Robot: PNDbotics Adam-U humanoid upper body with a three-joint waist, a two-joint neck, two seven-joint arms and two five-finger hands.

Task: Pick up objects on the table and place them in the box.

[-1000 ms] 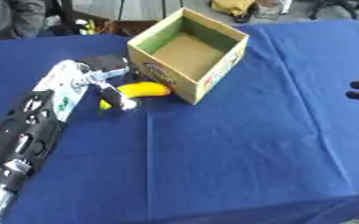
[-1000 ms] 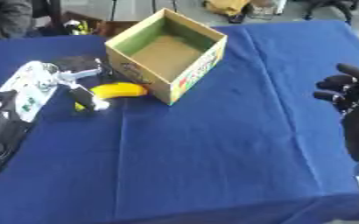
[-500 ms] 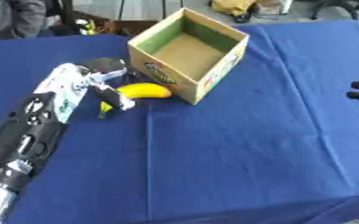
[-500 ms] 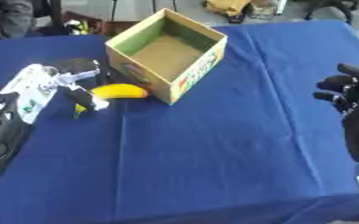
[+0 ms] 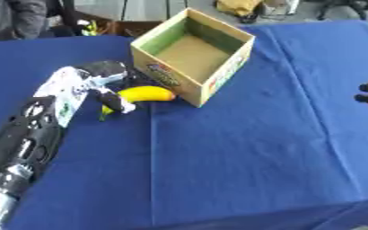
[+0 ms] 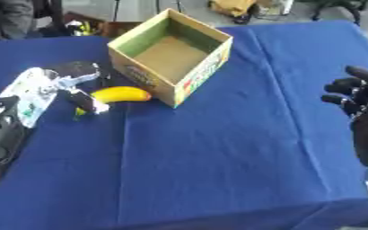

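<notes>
The table (image 5: 242, 148), covered with a blue cloth, fills almost the whole view. On it, toward 12 o'clock, stands the cardboard box (image 5: 193, 56). It is open at the top, with green inner walls, and I see nothing inside it.

My left arm (image 5: 30, 143) comes in from 8 o'clock and reaches toward the box. My left hand (image 5: 101, 83) is at 10 o'clock, just beside the near left wall of the box. Its fingers are curved around the stem end of the banana (image 5: 140, 95), and the thumb lies across the fruit. The banana lies on the cloth, and its other end is just beside the box.

My right hand (image 6: 358, 96) shows at 3 o'clock, well apart from the box. Its fingers are relaxed and hold nothing.
</notes>
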